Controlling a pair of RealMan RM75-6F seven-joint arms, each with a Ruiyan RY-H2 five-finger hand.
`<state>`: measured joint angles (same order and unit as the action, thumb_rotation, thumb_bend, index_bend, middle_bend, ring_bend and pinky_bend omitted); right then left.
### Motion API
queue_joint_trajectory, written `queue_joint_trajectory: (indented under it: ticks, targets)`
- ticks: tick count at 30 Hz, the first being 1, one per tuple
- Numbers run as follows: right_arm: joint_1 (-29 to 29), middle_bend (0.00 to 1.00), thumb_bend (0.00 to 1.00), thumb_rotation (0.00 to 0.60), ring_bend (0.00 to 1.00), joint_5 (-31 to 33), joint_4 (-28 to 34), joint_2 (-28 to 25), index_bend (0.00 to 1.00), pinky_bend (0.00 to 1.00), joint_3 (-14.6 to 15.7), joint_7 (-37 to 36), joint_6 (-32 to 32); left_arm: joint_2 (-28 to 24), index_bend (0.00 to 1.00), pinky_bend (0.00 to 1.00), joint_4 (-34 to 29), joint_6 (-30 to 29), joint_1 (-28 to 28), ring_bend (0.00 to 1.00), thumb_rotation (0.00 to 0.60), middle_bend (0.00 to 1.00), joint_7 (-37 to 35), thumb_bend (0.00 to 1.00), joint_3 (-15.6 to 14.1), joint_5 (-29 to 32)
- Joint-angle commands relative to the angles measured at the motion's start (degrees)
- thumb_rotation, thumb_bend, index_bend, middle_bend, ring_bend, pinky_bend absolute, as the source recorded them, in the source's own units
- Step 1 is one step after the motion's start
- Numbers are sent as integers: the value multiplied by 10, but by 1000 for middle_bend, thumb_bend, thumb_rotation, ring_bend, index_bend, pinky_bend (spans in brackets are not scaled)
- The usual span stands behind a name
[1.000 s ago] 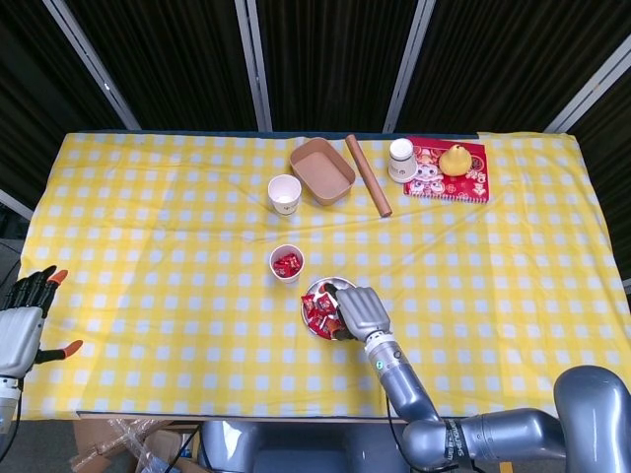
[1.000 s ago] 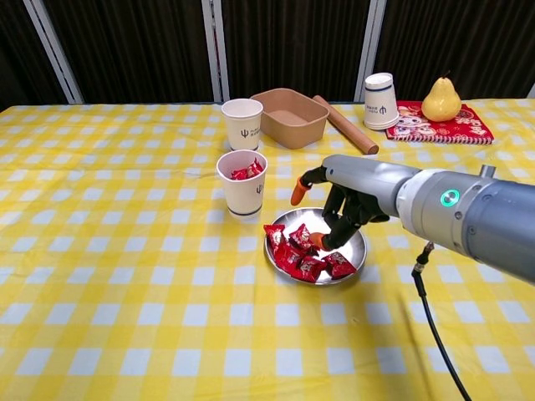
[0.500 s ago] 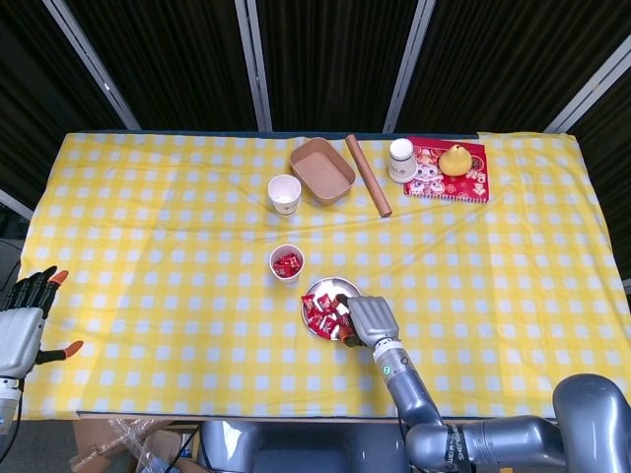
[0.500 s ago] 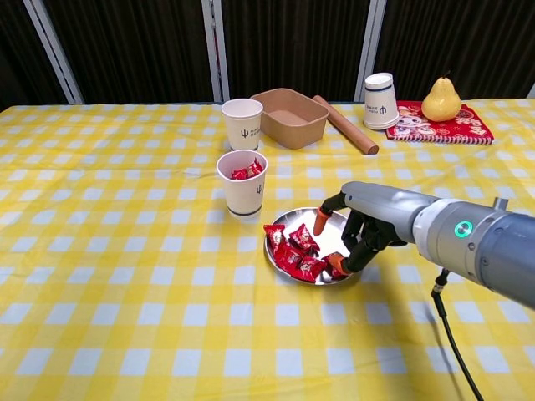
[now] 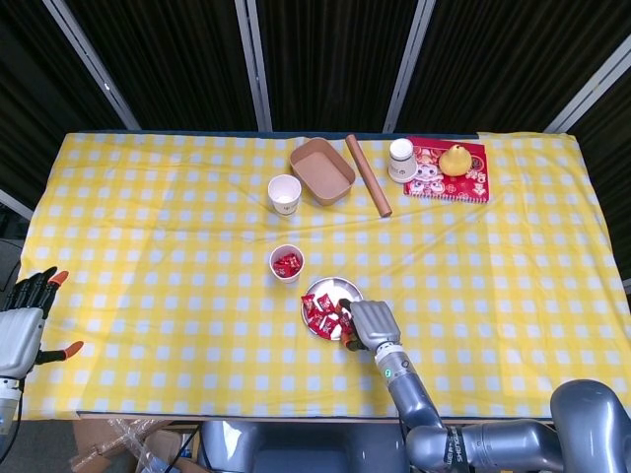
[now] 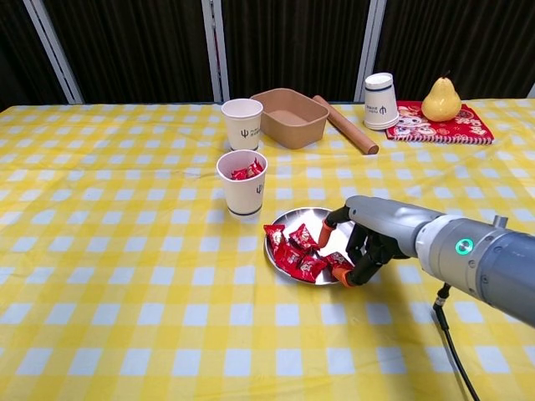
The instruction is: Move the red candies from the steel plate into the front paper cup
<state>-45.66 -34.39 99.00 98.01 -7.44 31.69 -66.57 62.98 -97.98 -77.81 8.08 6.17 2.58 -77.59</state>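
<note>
The steel plate (image 6: 294, 219) (image 5: 345, 287) lies in front of me with several red candies (image 6: 294, 251) (image 5: 319, 312) heaped on its left half. Just behind it to the left stands the front paper cup (image 6: 242, 185) (image 5: 287, 263), with red candies inside. My right hand (image 6: 368, 238) (image 5: 367, 323) hangs low over the plate's near right rim, its orange fingertips (image 6: 347, 279) curled down beside one candy and the thumb held apart. I see no candy gripped. My left hand (image 5: 22, 320) is off the table's left edge, fingers spread and empty.
A second paper cup (image 6: 242, 124), a brown paper tray (image 6: 289, 117) and a brown roll (image 6: 344, 124) stand behind. At the back right are an upturned cup (image 6: 379, 100) and a pear (image 6: 440, 100) on a red mat (image 6: 435, 124).
My right hand has slid from over the plate's middle toward its near right rim and sunk lower. The left hand has not moved.
</note>
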Motion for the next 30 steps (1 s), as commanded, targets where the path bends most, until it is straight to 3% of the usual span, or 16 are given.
queue_joint_trajectory:
  ticks: [1,9,22,30]
  targets:
    - [2,823,446,600,966,1,-4,2,341,912,-1,0,3,0,39,0,-1,0,0,0,600,0,0,2,0,0]
    - [6,823,447,600,966,1,-13,5,341,912,-5,2,11,-1,39,0,-2,2,0,0,600,0,0,2,1,2]
    - [12,823,450,600,966,4,-33,15,479,911,-13,-1,27,-2,39,0,-3,4,1,0,600,0,-2,2,1,5]
    - [15,823,549,600,966,0,-37,17,501,911,-16,-4,33,-2,39,0,-4,6,1,0,600,0,-3,2,2,7]
